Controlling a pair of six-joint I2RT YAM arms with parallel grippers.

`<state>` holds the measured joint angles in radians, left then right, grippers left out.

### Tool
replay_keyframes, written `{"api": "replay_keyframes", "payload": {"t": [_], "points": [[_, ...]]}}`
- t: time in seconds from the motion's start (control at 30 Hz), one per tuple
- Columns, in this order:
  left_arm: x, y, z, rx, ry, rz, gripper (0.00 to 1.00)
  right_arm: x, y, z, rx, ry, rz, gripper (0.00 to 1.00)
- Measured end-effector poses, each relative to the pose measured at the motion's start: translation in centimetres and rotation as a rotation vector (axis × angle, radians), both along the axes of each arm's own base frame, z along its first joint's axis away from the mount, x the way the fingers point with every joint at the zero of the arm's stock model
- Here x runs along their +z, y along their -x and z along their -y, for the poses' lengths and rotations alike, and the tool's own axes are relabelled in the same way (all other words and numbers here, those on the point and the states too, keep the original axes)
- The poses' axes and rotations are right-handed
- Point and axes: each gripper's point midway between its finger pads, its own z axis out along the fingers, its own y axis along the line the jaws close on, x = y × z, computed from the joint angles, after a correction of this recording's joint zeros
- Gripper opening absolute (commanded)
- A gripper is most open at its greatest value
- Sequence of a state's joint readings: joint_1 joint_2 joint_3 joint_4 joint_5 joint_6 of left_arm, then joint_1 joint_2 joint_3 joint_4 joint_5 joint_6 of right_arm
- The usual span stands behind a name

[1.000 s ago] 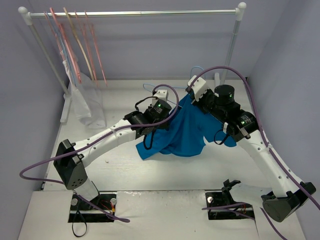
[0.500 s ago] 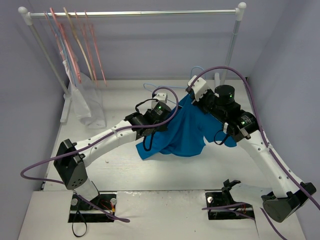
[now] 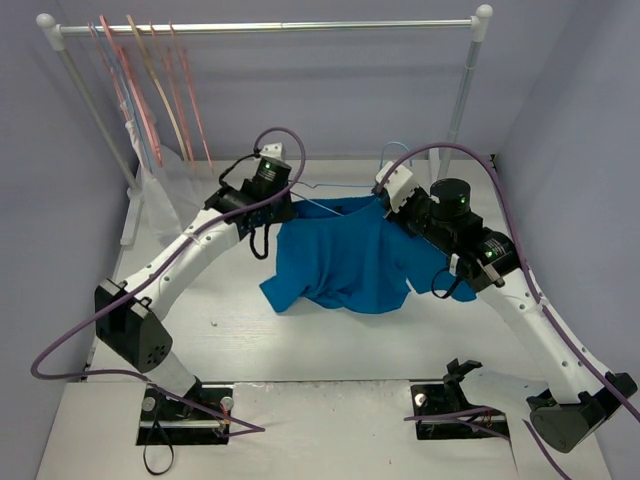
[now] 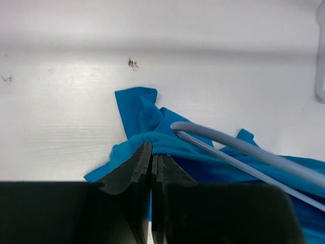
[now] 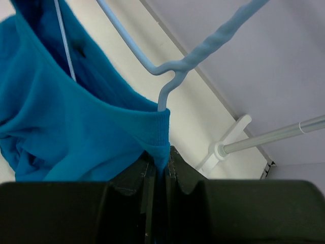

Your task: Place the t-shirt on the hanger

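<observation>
Two claws clamped tight, left gripper (image 4: 152,155) on a cloth fold, right gripper (image 5: 163,163) on the collar, hold the bright blue short-sleeved cloth t-shirt (image 3: 345,260) over the white table (image 3: 200,330); beyond, the thin light-blue triangular hanger (image 5: 166,93) pokes its hook through the collar, one arm seemingly bare, so threading looks unfinished.

1 t-shirt (image 3: 345,265), several hangers, 2 arms (image 3: 190,255), 1 rack (image 3: 270,27)

Matt blue cloth t-shirt (image 3: 345,265), ribbed collar; smooth light-blue plastic hanger (image 5: 193,55); matt white, faintly grained table (image 4: 61,101); shiny metal rail (image 3: 270,27) at 12 o'clock.
</observation>
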<state>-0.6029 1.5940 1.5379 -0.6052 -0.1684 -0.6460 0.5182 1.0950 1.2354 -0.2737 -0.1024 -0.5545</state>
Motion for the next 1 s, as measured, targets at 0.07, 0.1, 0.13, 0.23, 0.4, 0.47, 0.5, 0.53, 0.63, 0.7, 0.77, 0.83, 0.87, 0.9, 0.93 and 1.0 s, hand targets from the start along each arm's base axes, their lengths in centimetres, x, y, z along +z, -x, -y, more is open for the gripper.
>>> {"api": "replay_keyframes", "payload": {"t": [0.07, 0.1, 0.13, 0.23, 0.4, 0.47, 0.5, 0.53, 0.63, 0.7, 0.77, 0.83, 0.87, 0.9, 0.93, 1.0], "points": [[2.0, -0.7, -0.5, 0.0, 0.013, 0.027, 0.0, 0.1, 0.0, 0.0, 0.003, 0.0, 0.002, 0.0], [2.9, -0.9, -0.9, 0.0, 0.014, 0.036, 0.0, 0.1, 0.1, 0.0, 0.006, -0.001, 0.003, 0.0], [3.9, -1.1, -1.2, -0.001, 0.017, 0.049, 0.0, 0.2, 0.1, -0.1, 0.011, -0.001, 0.006, 0.0], [6.5, -1.9, -1.8, -0.005, 0.026, 0.079, 0.0, 0.3, 0.2, -0.2, 0.021, 0.0, 0.012, 0.0], [8.2, -2.9, -2.7, -0.006, 0.027, 0.084, 0.0, 0.3, 0.3, -0.3, 0.037, 0.005, 0.014, 0.0], [8.0, -3.1, -2.8, -0.01, 0.023, 0.072, 0.0, 0.2, 0.3, -0.3, 0.038, 0.008, 0.013, 0.0], [7.9, -3.1, -2.8, -0.014, 0.018, 0.065, 0.0, 0.0, 0.3, -0.3, 0.039, 0.01, 0.011, 0.0], [7.7, -2.9, -2.9, -0.019, 0.009, 0.056, 0.0, -0.1, 0.3, -0.3, 0.039, 0.013, 0.009, 0.0], [7.4, -2.5, -3.2, -0.026, -0.01, 0.039, 0.0, -0.3, 0.2, -0.4, 0.04, 0.016, 0.004, 0.0], [7.7, -2.4, -3.3, -0.027, -0.017, 0.043, 0.0, -0.4, 0.1, -0.5, 0.041, 0.016, 0.002, 0.0], [8.0, -2.4, -3.4, -0.026, -0.037, 0.054, 0.0, -0.6, -0.1, -0.7, 0.045, 0.018, -0.004, 0.0], [8.1, -2.3, -3.5, -0.023, -0.062, 0.063, 0.0, -0.8, -0.4, -1.3, 0.054, 0.023, -0.013, 0.0], [8.1, -2.1, -3.5, -0.025, -0.076, 0.067, 0.0, -0.7, -0.5, -1.8, 0.063, 0.025, -0.014, 0.0], [8.3, -1.9, -3.4, -0.029, -0.09, 0.07, 0.0, -0.6, -0.6, -2.2, 0.068, 0.027, -0.014, 0.0], [8.5, -1.8, -3.3, -0.032, -0.101, 0.077, 0.0, -0.6, -0.8, -2.6, 0.073, 0.031, -0.014, 0.0], [9.2, -1.4, -3.0, -0.037, -0.119, 0.097, 0.0, -0.5, -0.9, -3.5, 0.081, 0.035, -0.01, 0.0]]}}
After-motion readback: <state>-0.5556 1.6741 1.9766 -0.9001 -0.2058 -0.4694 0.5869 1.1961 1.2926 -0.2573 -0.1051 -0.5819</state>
